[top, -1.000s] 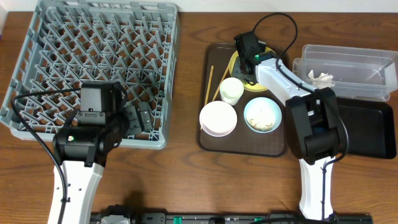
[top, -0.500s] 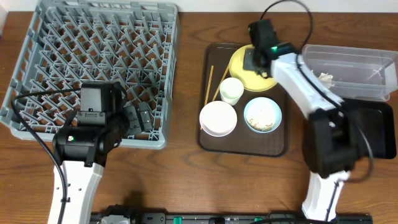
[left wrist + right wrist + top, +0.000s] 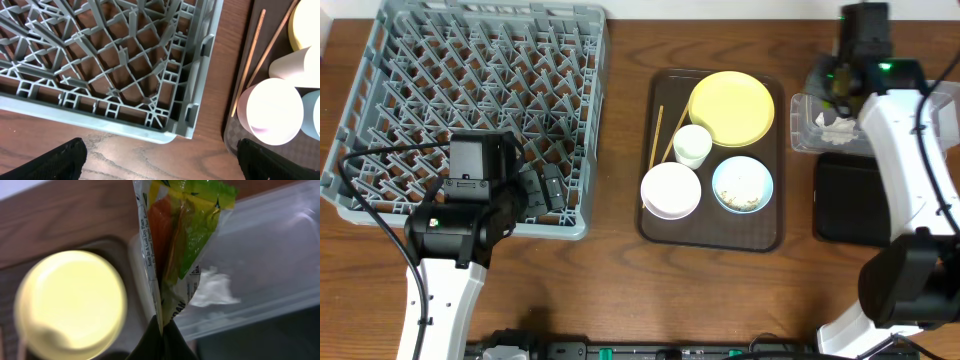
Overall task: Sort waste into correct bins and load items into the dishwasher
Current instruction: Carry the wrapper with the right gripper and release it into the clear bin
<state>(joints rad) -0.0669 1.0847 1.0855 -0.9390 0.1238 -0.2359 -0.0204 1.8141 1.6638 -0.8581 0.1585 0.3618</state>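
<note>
My right gripper [image 3: 162, 327] is shut on the bottom edge of the yellow-green snack wrapper [image 3: 182, 240]. It holds the wrapper in the air over the left end of the clear tub [image 3: 270, 255], where crumpled white paper [image 3: 212, 287] lies. The yellow plate [image 3: 731, 108], white cup [image 3: 693, 146], white bowl [image 3: 670, 190], light blue bowl [image 3: 742, 185] holding beige crumbs, and chopsticks [image 3: 658, 130] sit on the brown serving tray [image 3: 715, 232]. My left gripper [image 3: 162, 167] is open over bare table by the near right corner of the grey dish rack [image 3: 125, 75].
The black shallow tray [image 3: 850, 205] lies in front of the clear tub [image 3: 805, 125], partly under my right arm. The dish rack [image 3: 470, 100] fills the back left of the table. Bare wood separates the rack from the serving tray.
My right gripper has risen off the yellow plate with the wrapper and swung right to the clear tub. The plate now shows bare. The left arm has not moved.
</note>
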